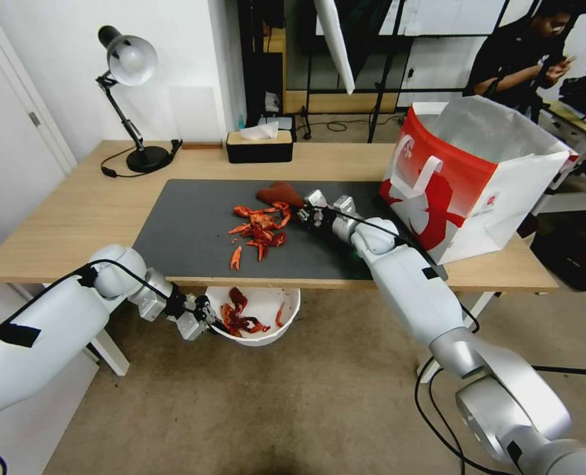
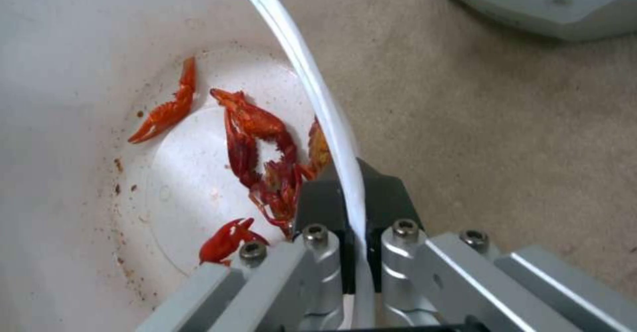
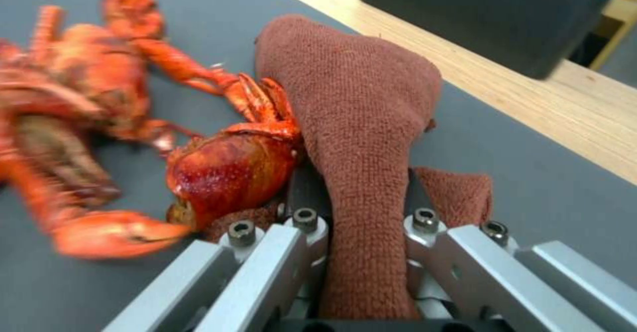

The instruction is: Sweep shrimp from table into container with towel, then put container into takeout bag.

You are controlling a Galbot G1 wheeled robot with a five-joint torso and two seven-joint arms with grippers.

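A pile of red-orange shrimp (image 1: pixel 261 229) lies on the dark mat of the table (image 1: pixel 75 218). Against its far right side rests the rust-red towel (image 1: pixel 281 194), and my right gripper (image 1: pixel 304 212) is shut on it; in the right wrist view the towel (image 3: pixel 362 123) presses on a shrimp (image 3: pixel 229 165). Below the table's front edge my left gripper (image 1: pixel 212 323) is shut on the rim of the white container (image 1: pixel 266 307), which holds a few shrimp (image 2: pixel 262 163). The red and white takeout bag (image 1: pixel 467 178) stands open on the table's right end.
A black desk lamp (image 1: pixel 131 99) stands at the table's back left and a black tissue box (image 1: pixel 260 146) at the back middle. Brown carpet (image 1: pixel 273 409) lies under the container. A cable runs along my right arm.
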